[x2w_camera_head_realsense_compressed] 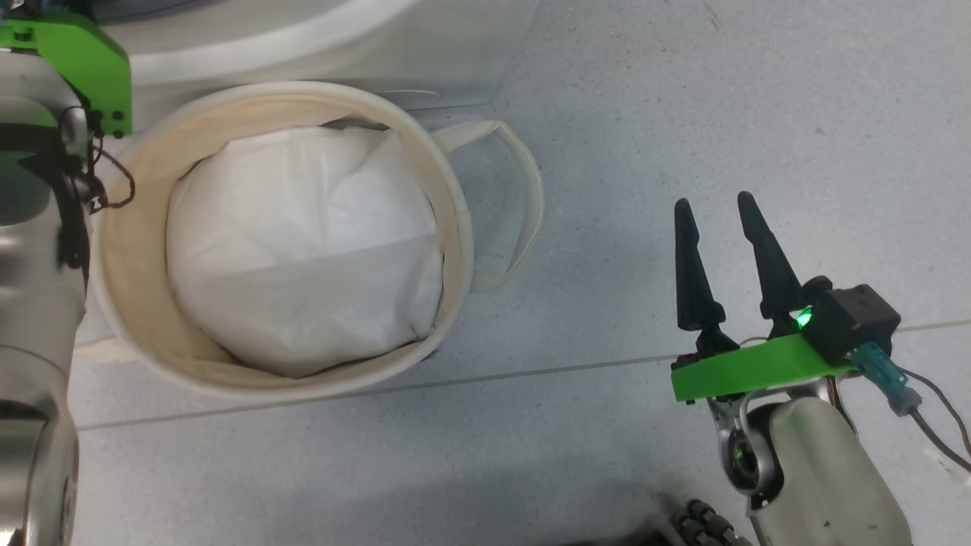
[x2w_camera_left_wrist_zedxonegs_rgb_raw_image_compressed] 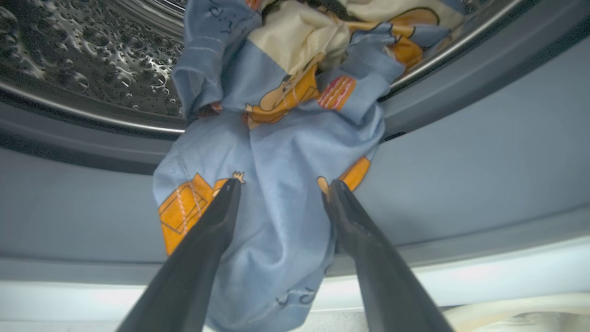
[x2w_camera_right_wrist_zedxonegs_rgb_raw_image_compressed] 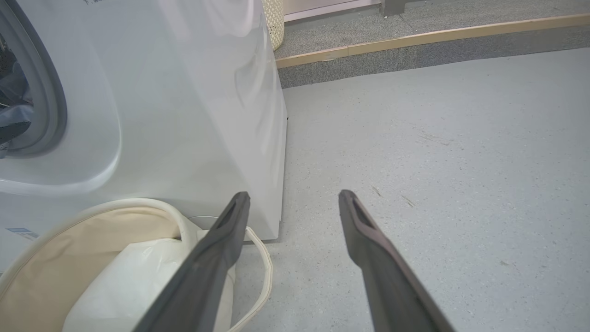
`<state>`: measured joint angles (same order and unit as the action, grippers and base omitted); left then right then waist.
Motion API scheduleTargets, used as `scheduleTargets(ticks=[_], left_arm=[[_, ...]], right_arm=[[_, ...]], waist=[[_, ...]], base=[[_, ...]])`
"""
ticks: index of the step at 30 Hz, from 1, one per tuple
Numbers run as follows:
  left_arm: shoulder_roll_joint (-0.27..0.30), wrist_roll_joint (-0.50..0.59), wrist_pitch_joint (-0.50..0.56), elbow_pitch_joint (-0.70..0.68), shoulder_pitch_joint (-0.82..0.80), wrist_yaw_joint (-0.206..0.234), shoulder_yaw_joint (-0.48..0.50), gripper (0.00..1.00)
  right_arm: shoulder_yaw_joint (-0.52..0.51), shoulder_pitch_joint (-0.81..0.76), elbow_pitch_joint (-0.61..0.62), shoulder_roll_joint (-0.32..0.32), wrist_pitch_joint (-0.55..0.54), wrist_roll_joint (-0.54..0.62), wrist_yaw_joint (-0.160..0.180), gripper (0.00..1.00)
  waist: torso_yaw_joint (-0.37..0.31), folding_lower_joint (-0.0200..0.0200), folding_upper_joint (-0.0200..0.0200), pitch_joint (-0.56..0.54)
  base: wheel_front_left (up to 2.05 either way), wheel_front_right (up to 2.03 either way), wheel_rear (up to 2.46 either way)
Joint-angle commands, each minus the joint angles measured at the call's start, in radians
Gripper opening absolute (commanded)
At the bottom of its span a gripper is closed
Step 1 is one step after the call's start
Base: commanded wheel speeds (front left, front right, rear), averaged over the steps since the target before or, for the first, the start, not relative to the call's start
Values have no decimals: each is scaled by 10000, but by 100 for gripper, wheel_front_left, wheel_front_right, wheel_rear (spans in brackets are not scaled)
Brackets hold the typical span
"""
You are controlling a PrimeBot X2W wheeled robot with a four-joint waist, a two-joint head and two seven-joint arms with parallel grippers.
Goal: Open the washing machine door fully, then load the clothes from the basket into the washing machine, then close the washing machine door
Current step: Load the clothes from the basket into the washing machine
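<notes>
Cream canvas forms the basket (x2w_camera_head_realsense_compressed: 133, 250), which sits on the grey floor (x2w_camera_head_realsense_compressed: 683, 91) at the left-centre of the head view, just in front of the white washer (x2w_camera_head_realsense_compressed: 303, 38). A white liner (x2w_camera_head_realsense_compressed: 303, 243) lies crumpled inside the basket. 1 looped handle (x2w_camera_head_realsense_compressed: 523, 197) sticks out on its right side. The left arm (x2w_camera_head_realsense_compressed: 34, 303) runs up the left edge, passing the basket's rim. The right claw (x2w_camera_head_realsense_compressed: 714, 199) hangs at the lower right, well apart from the basket, its 2 fingers spread and nothing between them.

From the left wrist, the left claw (x2w_camera_left_wrist_zedxonegs_rgb_raw_image_compressed: 284, 182) points into the washer's mouth with its fingers (x2w_camera_left_wrist_zedxonegs_rgb_raw_image_compressed: 203, 249) wide apart. The clothes (x2w_camera_left_wrist_zedxonegs_rgb_raw_image_compressed: 276, 152), light blue with orange figures, spill from the steel drum (x2w_camera_left_wrist_zedxonegs_rgb_raw_image_compressed: 92, 55) over the grey-blue gasket (x2w_camera_left_wrist_zedxonegs_rgb_raw_image_compressed: 461, 152) and hang down past the lower lip. The cloth lies between and behind the 2 fingertips, unclamped; whether the tips touch it, I cannot tell.

From the right wrist, the right claw (x2w_camera_right_wrist_zedxonegs_rgb_raw_image_compressed: 295, 194) stands apart and empty above the floor (x2w_camera_right_wrist_zedxonegs_rgb_raw_image_compressed: 438, 161). The washer's side (x2w_camera_right_wrist_zedxonegs_rgb_raw_image_compressed: 184, 92) is at the left, and the basket (x2w_camera_right_wrist_zedxonegs_rgb_raw_image_compressed: 55, 249) with its liner (x2w_camera_right_wrist_zedxonegs_rgb_raw_image_compressed: 124, 281) is at the lower left, touching the washer's base. A raised step (x2w_camera_right_wrist_zedxonegs_rgb_raw_image_compressed: 415, 46) crosses the top.
</notes>
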<state>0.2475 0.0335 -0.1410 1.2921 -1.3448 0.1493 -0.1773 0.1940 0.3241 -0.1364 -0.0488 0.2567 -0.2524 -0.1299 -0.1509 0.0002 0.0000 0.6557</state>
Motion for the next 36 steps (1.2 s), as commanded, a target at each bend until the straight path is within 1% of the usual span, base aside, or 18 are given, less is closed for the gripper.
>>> scheduleTargets(ticks=[1,4,6,7,10,15,17,18,19,21,29,32,36], left_arm=[[599,73,81,-163,-218,166,68,100],[622,96,271,-106,-210,376,-4,100],[552,76,314,-85,-204,308,-59,100],[506,25,258,-80,-217,176,-63,0],[428,-119,311,-60,-229,-131,-59,0],[403,-347,402,-42,-470,-283,10,0],[409,-390,136,-74,-667,-259,8,0],[408,-491,-267,-239,-827,-228,90,0],[429,-626,-709,-494,-1001,-117,226,0],[415,-774,-1118,-1069,-1234,53,366,0],[581,-850,-1204,-3290,-1716,305,487,0],[631,-889,-1205,-3665,-2134,201,512,0],[704,-948,-1206,-3476,-2740,212,590,0]], right_arm=[[201,-98,274,-14,51,-64,-8,100],[185,-97,285,-14,51,-77,-8,100],[227,-91,273,-14,51,-56,-8,100],[255,-86,268,-14,51,-52,-8,100],[326,-86,278,-14,51,-52,-8,100],[347,-70,314,-14,51,-11,-8,100],[344,-61,331,-14,51,-10,-8,100],[349,-60,336,-14,51,-13,-8,100],[360,-54,345,-14,51,-21,-8,100],[387,-53,355,-14,51,-29,-8,100],[620,150,528,-14,51,-179,-8,100],[738,156,617,-14,51,-271,-8,100],[1018,203,667,-14,51,-342,-8,100]], waist=[[-20,-2,0,-26],[2,-2,0,-86],[39,-2,0,-116],[59,-2,0,-128],[103,-2,0,-133],[128,-2,0,16],[118,-2,0,98],[103,-2,0,142],[82,-2,0,200],[74,-2,0,298],[-220,-2,0,882],[-339,-2,0,1277],[-506,-2,0,1661]], base=[[0,0,0],[0,0,0],[0,0,0],[0,0,0],[0,0,0],[0,0,0],[0,0,0],[0,0,0],[0,0,0],[0,0,0],[0,0,0],[0,0,0],[0,0,0]])
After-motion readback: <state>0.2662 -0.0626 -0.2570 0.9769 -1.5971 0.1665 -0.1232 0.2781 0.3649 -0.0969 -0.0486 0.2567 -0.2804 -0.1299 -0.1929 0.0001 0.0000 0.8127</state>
